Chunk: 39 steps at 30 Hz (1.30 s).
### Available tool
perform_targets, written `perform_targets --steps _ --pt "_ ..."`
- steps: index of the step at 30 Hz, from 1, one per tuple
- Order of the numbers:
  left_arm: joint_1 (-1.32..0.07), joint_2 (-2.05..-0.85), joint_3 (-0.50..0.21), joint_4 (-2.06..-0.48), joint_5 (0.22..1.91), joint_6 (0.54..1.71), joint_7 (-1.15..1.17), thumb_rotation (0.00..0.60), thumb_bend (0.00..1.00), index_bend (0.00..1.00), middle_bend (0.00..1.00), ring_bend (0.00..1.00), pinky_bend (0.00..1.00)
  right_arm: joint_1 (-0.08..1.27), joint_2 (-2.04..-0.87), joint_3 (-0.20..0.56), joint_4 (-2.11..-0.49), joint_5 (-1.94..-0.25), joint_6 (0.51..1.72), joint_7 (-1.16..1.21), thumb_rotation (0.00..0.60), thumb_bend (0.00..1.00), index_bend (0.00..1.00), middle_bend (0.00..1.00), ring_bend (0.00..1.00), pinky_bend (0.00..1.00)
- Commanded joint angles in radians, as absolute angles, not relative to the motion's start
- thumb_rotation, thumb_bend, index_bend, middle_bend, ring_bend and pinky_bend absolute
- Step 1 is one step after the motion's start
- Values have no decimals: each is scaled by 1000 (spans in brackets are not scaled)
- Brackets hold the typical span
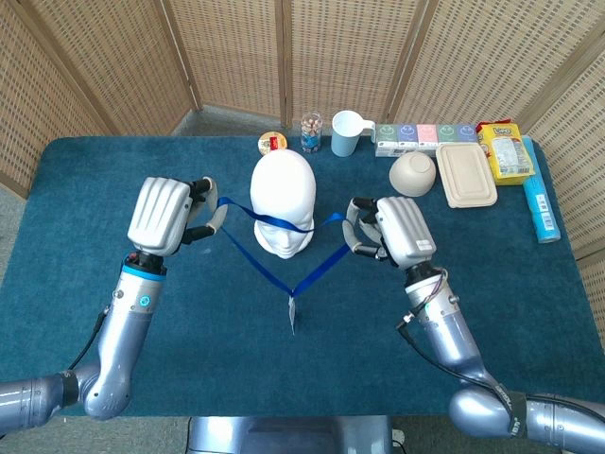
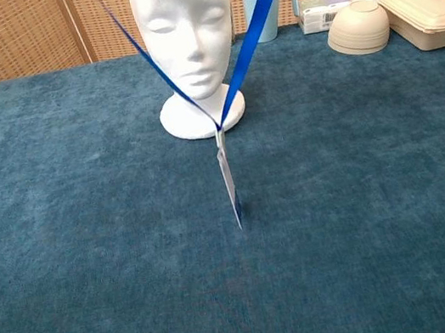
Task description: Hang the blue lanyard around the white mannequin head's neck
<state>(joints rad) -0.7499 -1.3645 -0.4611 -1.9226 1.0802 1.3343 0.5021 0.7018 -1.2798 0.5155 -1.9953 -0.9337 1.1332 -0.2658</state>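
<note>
The white mannequin head (image 1: 283, 203) (image 2: 186, 35) stands upright in the middle of the blue table. My left hand (image 1: 171, 215) pinches one side of the blue lanyard (image 1: 299, 264) (image 2: 245, 37) to the left of the head. My right hand (image 1: 392, 230) pinches the other side to the head's right. The loop's upper strand stretches across the head's brow. Two strands run down to a V in front of the face. The badge (image 1: 291, 314) (image 2: 228, 178) hangs edge-on from the V, above the cloth. Neither hand shows in the chest view.
Along the back edge stand a small orange-lidded tin (image 1: 272, 143), a jar (image 1: 311, 131), a light blue mug (image 1: 347, 132) (image 2: 267, 8), a row of boxes (image 1: 425, 135), a bowl (image 1: 412, 174) (image 2: 358, 26), a lidded container (image 1: 466, 173) and a yellow packet (image 1: 509, 151). Wicker screens stand behind.
</note>
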Motion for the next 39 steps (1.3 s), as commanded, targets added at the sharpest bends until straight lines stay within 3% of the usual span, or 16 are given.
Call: perform_targets --steps 1,15,39 --pt "-771 -1366 -481 -1891 1070 1326 493 475 462 685 1000 1000 1000 730 -1266 543 -1964 -901 1112 -242 543 577 741 1000 1000 1000" --pt "-848 -1389 -527 -1734 987 1284 458 476 462 685 1000 1000 1000 834 -1228 591 -1849 -763 1038 -196 542 578 742 1000 1000 1000" --pt "-915 -1448 -529 -1503 835 1201 391 474 460 685 1000 1000 1000 930 -1216 530 -1689 -623 961 -200 544 577 745 1000 1000 1000"
